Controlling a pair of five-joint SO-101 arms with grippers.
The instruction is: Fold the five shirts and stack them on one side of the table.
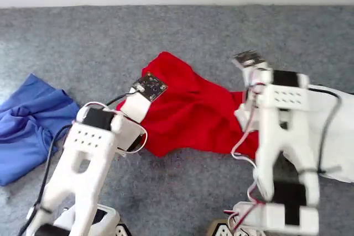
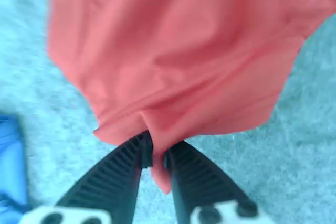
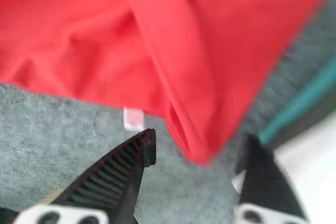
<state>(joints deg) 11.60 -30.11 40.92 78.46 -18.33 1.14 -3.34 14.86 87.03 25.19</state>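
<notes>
**Arms over red shirt: left has a pinch, right stands open**

Both arms sit nearest, bases at the near edge: left arm (image 1: 83, 153) angled in towards centre, right arm (image 1: 285, 136) reared up on the right.

- Table (image 1: 193, 31): grey, carpet-like nap. Likely to drag on cloth pulled flat across it.
- Red shirt (image 1: 188, 109): mid-table, rumpled, not folded, spread between the two arms. Its right end runs under the right arm.
- Blue shirt (image 1: 27, 125): crumpled at far left, well apart from the red one.
- White cloth (image 1: 340, 136): at the right edge, partly under the right arm. Probably another shirt; can't confirm.
- Left gripper (image 2: 156, 156): jaws closed on a small tuck at the near-left edge of the red shirt. Fabric bunches into the pinch.
- Right gripper (image 3: 202, 148): jaws wide apart, holding nothing. A doubled red edge hangs between them, untouched as far as I can tell.
- Tag (image 3: 133, 119): small, pale, at the red hem beside the right gripper.

Handling, as judged: light, limp knit with no stiffness. It should sag and fold on itself when lifted from one point. One pinch only bunches it, so a second hold is wanted at a matching corner or hem end, pulled taut. The doubled edge risks catching two layers; go for a single-layer hem corner. Not fragile, and not slippery in ribbed jaws.
</notes>
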